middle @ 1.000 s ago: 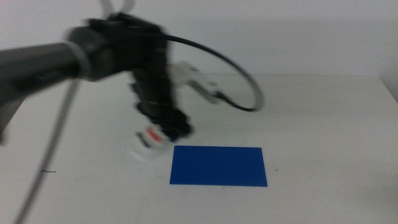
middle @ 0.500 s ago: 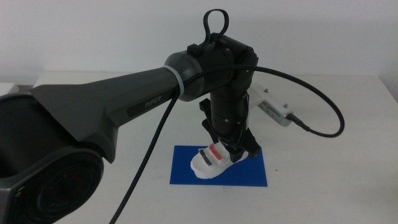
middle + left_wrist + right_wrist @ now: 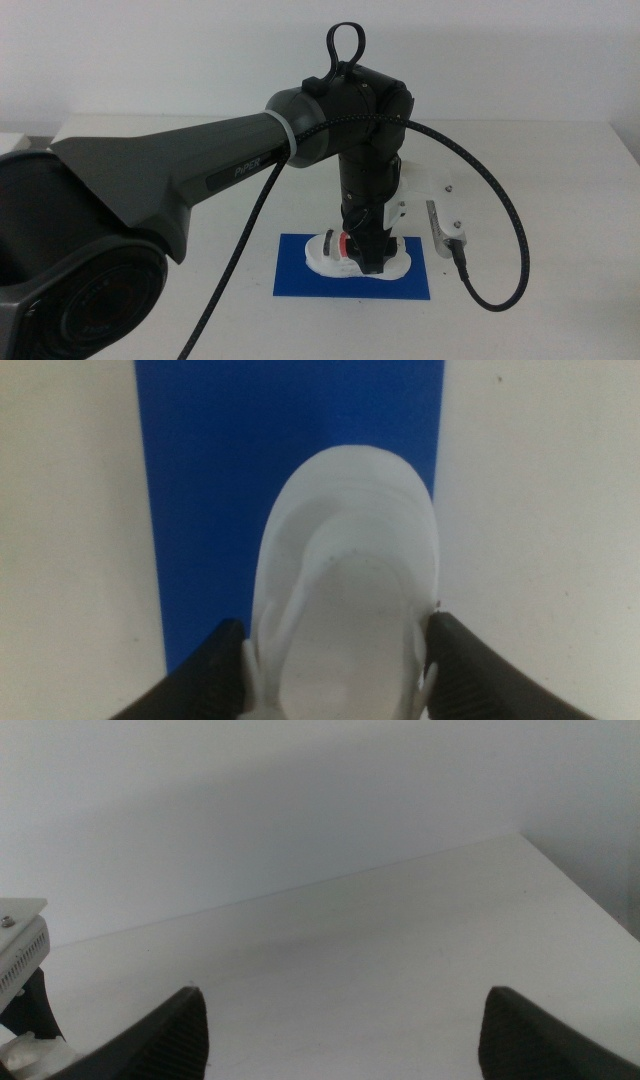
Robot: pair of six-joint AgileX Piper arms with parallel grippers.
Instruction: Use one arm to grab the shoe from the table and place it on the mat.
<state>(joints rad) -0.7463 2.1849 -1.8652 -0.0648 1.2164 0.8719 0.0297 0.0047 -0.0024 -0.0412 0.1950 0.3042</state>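
One arm [image 3: 200, 170] does the work here, reaching in from the left side of the middle view and pointing straight down over the mat [image 3: 300, 275]. The left gripper [image 3: 335, 650] is clamped on the shoe [image 3: 345, 590], one dark jaw against each side of the white sole. In the middle view the shoe [image 3: 330, 252] lies over the blue mat, still held a little above it as the gripper lowers it. The wrist view shows the heel with more of the mat beyond it, one side running near the border with the table [image 3: 560, 220]. A good release probably means confirming the sole sits flat, then parting the jaws evenly and lifting straight up so neither jaw drags a strap. The right gripper [image 3: 335, 1020] waits with jaws spread, above bare table.
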